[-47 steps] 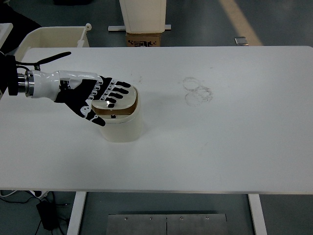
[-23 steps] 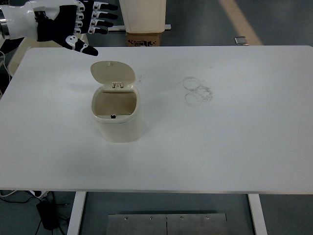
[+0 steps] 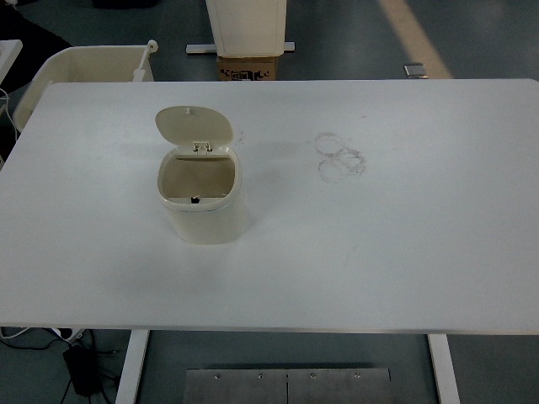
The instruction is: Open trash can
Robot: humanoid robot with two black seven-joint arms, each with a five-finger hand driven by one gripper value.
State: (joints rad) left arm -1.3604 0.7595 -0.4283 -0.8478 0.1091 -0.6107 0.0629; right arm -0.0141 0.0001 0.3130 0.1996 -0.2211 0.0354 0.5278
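A small cream trash can [image 3: 202, 215] stands on the white table [image 3: 379, 244], left of the middle. Its lid [image 3: 194, 124] is flipped up and back on the rear hinge, and the brown inside of the can shows from above. Neither robot hand appears anywhere in the top view.
Faint ring marks [image 3: 339, 156] stain the table right of the can. Past the far edge sit a cream bin [image 3: 80, 67] at the left, a white container [image 3: 247, 25] and a cardboard box [image 3: 248, 67]. Under the near edge lies a metal floor plate [image 3: 286, 385].
One second ago the left hand was at the can's partly open lid. Half a second ago the lid stood up and the hand was withdrawing to the top left. Now the hand is gone.
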